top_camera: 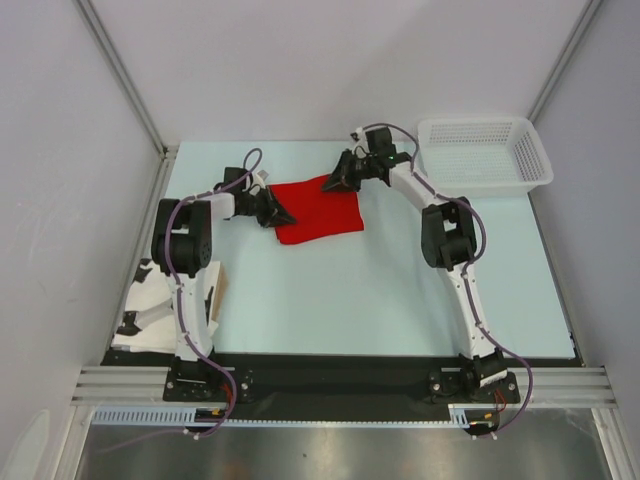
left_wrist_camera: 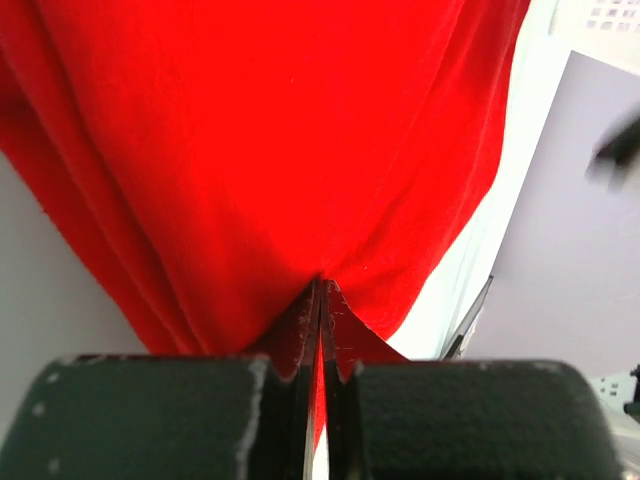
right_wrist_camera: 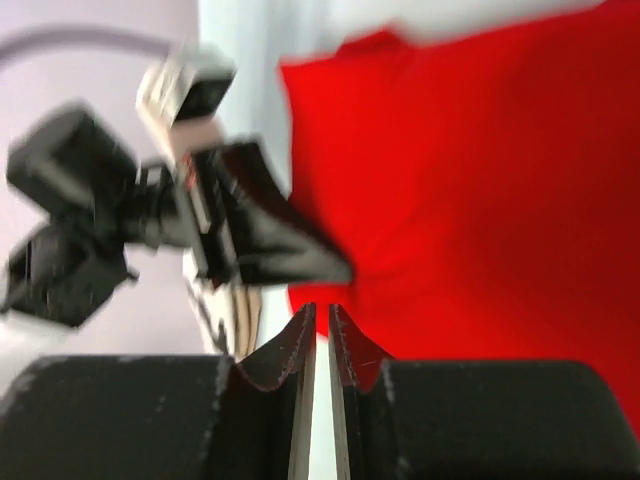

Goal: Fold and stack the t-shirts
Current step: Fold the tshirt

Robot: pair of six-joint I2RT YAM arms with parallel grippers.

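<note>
1 bright red t-shirt [top_camera: 318, 212] lies folded, left jaws clenched on its edge, right jaws' state unclear.

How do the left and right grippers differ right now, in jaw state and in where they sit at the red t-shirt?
The left gripper is shut on the t-shirt, cloth bunching at its tips; the right gripper shows a thin slit between its jaws, and whether it holds cloth I cannot tell. The left gripper is at the shirt's left edge, the right gripper at its far corner. The left sits low at the cloth, the right higher.
</note>
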